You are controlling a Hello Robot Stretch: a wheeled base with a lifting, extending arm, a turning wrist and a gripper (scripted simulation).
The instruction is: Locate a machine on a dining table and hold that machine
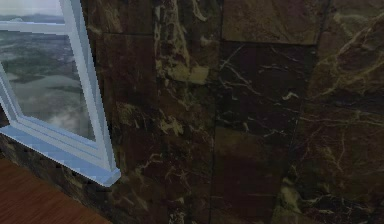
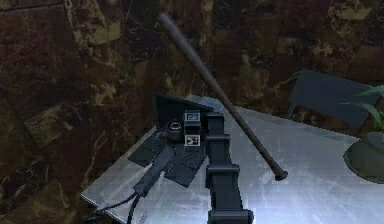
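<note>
Table [image 2: 300,150] reached. Dark boxy thing [image 2: 182,104] (likely the machine) sits on it at 12 o'clock of the gripper [image 2: 150,178], beside 1 baseball bat [image 2: 222,95]. Can't tell finger state or whether anything's held. Locating looks done; confirmed hold left.

- dark brown veined marble wall [image 1: 250,110]: fills the forward view from 12 to 5 o'clock
- white-framed window [image 1: 35,70]: 9 o'clock, cloudy sky behind the glass
- reddish-brown wooden floor [image 1: 40,198]: 7 o'clock
- long dark baseball bat [image 2: 222,97]: arm side view, tilted, thick end at 12 o'clock, knob at 4 o'clock
- green leafy plant in round green pot [image 2: 368,155]: 3 o'clock
</note>
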